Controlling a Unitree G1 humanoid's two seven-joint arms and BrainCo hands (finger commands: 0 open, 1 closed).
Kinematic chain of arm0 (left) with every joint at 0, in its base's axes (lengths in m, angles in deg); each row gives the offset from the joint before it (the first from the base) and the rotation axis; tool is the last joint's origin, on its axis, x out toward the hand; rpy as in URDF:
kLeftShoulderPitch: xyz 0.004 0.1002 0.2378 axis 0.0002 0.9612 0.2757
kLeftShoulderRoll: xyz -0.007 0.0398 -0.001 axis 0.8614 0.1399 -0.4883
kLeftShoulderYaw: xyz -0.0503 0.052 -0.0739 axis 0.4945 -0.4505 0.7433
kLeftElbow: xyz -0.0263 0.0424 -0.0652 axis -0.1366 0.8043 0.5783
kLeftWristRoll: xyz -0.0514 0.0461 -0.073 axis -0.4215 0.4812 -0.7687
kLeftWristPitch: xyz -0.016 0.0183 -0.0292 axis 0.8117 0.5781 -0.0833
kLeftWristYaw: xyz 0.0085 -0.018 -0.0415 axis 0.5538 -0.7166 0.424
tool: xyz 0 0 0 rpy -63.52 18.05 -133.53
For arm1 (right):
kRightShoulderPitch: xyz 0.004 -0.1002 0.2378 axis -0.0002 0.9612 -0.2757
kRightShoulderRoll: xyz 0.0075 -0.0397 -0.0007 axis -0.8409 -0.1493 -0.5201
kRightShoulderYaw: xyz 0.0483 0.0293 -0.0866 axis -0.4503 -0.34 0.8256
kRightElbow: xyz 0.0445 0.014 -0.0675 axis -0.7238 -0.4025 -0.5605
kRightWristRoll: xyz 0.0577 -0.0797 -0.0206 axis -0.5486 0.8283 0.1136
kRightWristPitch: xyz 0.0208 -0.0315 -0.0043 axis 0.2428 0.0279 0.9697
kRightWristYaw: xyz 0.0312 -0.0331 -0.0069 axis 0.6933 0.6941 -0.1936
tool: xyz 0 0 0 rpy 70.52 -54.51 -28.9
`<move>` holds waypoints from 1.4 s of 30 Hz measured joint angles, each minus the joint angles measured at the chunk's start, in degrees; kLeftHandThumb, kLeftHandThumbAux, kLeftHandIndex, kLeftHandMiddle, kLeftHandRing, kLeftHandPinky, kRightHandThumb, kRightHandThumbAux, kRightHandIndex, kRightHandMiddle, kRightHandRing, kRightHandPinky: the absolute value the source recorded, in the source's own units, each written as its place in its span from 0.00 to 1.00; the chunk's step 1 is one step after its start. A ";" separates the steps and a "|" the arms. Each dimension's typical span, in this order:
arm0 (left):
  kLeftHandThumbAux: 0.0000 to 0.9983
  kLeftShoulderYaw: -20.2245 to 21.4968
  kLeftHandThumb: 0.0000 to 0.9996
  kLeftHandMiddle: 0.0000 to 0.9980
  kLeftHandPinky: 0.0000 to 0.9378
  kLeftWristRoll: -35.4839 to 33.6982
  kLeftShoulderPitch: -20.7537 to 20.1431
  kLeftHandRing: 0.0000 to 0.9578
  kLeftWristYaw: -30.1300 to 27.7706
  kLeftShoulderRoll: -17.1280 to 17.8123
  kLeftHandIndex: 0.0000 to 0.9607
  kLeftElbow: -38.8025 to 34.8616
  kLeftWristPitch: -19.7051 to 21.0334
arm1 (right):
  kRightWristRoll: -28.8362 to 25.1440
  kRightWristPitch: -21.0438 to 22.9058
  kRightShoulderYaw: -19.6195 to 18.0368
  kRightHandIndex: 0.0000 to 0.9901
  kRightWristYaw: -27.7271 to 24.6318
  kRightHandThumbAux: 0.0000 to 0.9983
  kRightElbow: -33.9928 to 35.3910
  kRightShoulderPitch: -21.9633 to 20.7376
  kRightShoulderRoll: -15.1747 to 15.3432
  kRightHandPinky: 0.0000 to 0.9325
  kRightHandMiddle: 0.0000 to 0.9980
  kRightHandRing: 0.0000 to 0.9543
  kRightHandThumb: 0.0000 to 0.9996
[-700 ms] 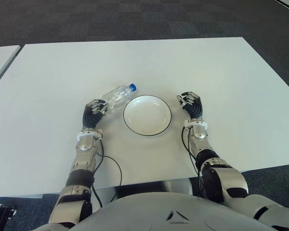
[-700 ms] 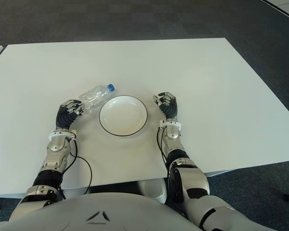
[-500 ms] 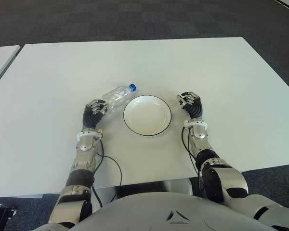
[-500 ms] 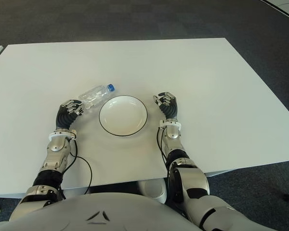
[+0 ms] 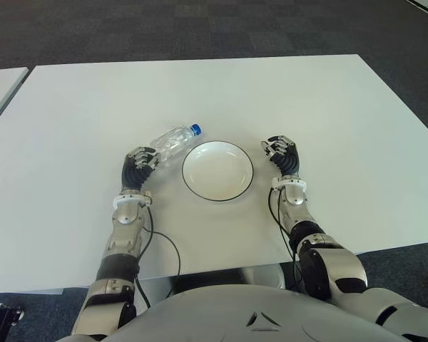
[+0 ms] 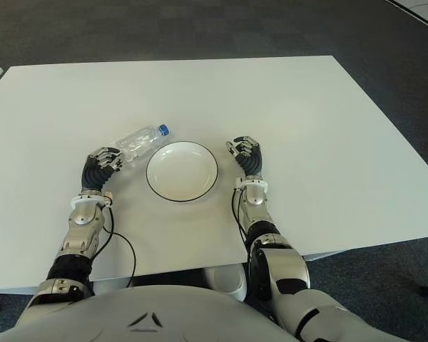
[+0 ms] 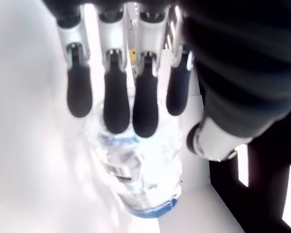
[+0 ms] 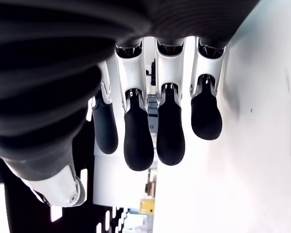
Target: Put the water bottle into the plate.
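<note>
White tabletop point(image 5: 328, 100) fills your left eye view, and on it you have one water bottle point(image 5: 173, 141), one plate point(image 5: 217, 170) and the robot's two hands. The bottle lies on its side just left of the plate's rim, blue cap pointing away from the robot toward the plate's far edge, outside the plate. Your left hand point(image 5: 140, 161) sits at the bottle's base end, close against it, though from here you cannot tell whether it is touching. Your right hand point(image 5: 282, 151) shows just right of the plate, apart from its rim. Against the frames from half a second back, the bottle, plate and both hands sit in the same places; only the left forearm looks shifted a hair. In the right eye view you get the same layout: bottle beside the plate on its left, one hand on each side. In the left wrist view, the four dark fingertips point(image 7: 116, 104) hang half curled above the clear bottle, which lies past them; the fingers are not wrapped round it, and you cannot tell whether the thumb meets it, so this hand holds nothing you can see. In the right wrist view the fingers point(image 8: 138, 141) are loosely bent with only bare table beside them, gripping nothing.
</note>
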 measured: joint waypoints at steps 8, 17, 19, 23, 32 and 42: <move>0.72 -3.02 0.71 0.63 0.64 11.45 2.37 0.66 4.97 0.60 0.45 -16.17 8.00 | -0.02 -0.01 -0.05 0.44 -0.25 0.73 0.10 0.05 -0.05 0.74 0.70 0.73 0.71; 0.72 -6.36 0.71 0.67 0.71 25.16 1.13 0.70 14.78 2.53 0.45 -15.29 8.66 | -0.02 -0.02 -0.09 0.44 -0.43 0.73 0.09 0.11 -0.01 0.75 0.70 0.73 0.71; 0.72 -7.27 0.71 0.64 0.64 28.39 0.04 0.65 17.00 3.27 0.45 -14.42 10.00 | -0.02 -0.02 -0.10 0.44 -0.44 0.73 0.09 0.11 0.00 0.75 0.70 0.73 0.71; 0.71 -8.58 0.71 0.53 0.51 32.94 -1.87 0.52 19.13 4.72 0.44 -13.93 12.30 | -0.01 -0.01 -0.09 0.44 -0.45 0.73 0.09 0.11 -0.02 0.75 0.70 0.73 0.71; 0.63 -11.78 0.63 0.25 0.27 37.50 -4.73 0.25 19.59 8.74 0.27 -12.96 13.04 | -0.01 -0.01 -0.08 0.44 -0.50 0.73 0.16 0.11 -0.01 0.75 0.70 0.73 0.71; 0.44 -16.09 0.60 0.02 0.02 41.31 -14.71 0.02 23.55 13.06 0.02 1.60 12.61 | 0.00 -0.02 -0.07 0.44 -0.40 0.73 0.31 0.28 -0.09 0.74 0.70 0.73 0.71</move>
